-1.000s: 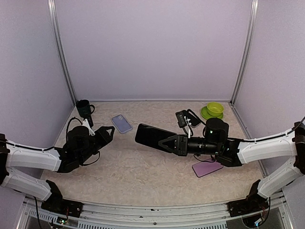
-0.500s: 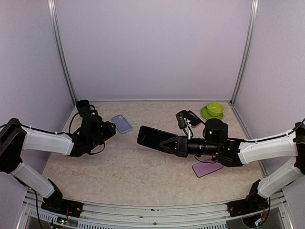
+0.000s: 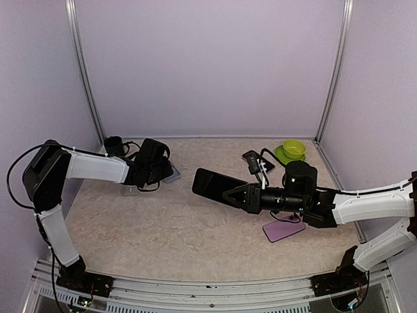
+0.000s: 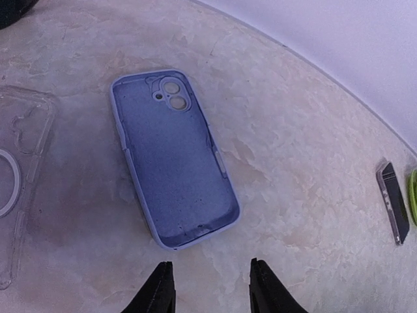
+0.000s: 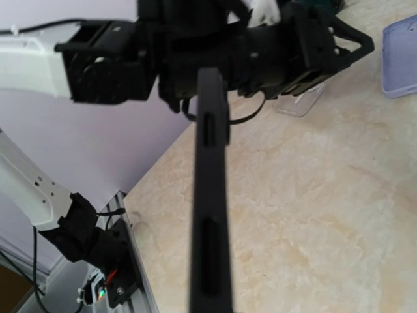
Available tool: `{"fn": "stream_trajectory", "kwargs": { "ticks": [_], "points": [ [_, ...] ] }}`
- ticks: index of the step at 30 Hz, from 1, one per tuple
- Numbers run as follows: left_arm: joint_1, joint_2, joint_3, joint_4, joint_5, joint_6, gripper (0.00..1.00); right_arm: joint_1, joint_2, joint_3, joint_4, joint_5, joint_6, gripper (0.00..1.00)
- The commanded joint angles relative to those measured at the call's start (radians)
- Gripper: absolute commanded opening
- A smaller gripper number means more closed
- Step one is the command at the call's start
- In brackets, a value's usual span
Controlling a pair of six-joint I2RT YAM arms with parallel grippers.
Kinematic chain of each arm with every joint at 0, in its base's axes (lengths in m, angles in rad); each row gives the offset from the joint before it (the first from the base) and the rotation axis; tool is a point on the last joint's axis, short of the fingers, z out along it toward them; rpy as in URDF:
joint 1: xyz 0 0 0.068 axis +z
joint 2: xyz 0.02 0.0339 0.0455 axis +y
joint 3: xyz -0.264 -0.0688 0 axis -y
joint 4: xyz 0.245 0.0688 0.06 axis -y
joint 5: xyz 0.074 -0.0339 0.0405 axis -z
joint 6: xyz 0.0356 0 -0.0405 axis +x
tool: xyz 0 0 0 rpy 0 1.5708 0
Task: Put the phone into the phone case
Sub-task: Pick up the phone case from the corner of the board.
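The phone (image 3: pixel 214 184) is a black slab held in the air over the middle of the table, with my right gripper (image 3: pixel 240 195) shut on its near end. In the right wrist view the phone (image 5: pixel 210 195) shows edge-on and hides the fingers. The phone case (image 4: pixel 172 156) is lavender and lies flat, hollow side up, with its camera hole at the far end. My left gripper (image 4: pixel 212 283) hovers just short of the case's near end, open, with nothing between its fingers. In the top view the left gripper (image 3: pixel 159 171) covers most of the case (image 3: pixel 174 173).
A clear case (image 4: pixel 19 189) lies left of the lavender one. A dark mug (image 3: pixel 114 145) stands at the back left, a green bowl (image 3: pixel 293 150) at the back right. A dark device (image 3: pixel 251 158) and a pink case (image 3: pixel 284 229) lie near the right arm.
My left arm has swung out toward the back and now hangs over the lavender case, with its jaws narrower than before. The right gripper has carried the phone slightly to the right.
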Motion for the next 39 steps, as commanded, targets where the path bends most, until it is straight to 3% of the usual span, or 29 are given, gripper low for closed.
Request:
{"fn": "stream_trajectory", "kwargs": {
  "ticks": [1, 20, 31, 35, 39],
  "points": [
    [0.022, 0.092, 0.092, -0.186, -0.021, 0.014, 0.39, 0.001, -0.039, -0.010, 0.039, 0.023, -0.024, 0.00],
    [0.080, 0.276, 0.268, -0.318, -0.037, 0.018, 0.38, 0.002, -0.033, -0.019, 0.045, 0.023, -0.020, 0.00],
    [0.094, 0.311, 0.297, -0.329, -0.042, 0.025, 0.31, 0.001, -0.030, -0.022, 0.051, 0.024, -0.017, 0.00],
    [0.094, 0.326, 0.308, -0.329, -0.033, 0.028, 0.25, 0.001, -0.022, -0.021, 0.055, 0.022, -0.014, 0.00],
    [0.094, 0.327, 0.307, -0.327, -0.032, 0.029, 0.11, 0.001, -0.022, -0.020, 0.055, 0.021, -0.017, 0.00]
  ]
}}
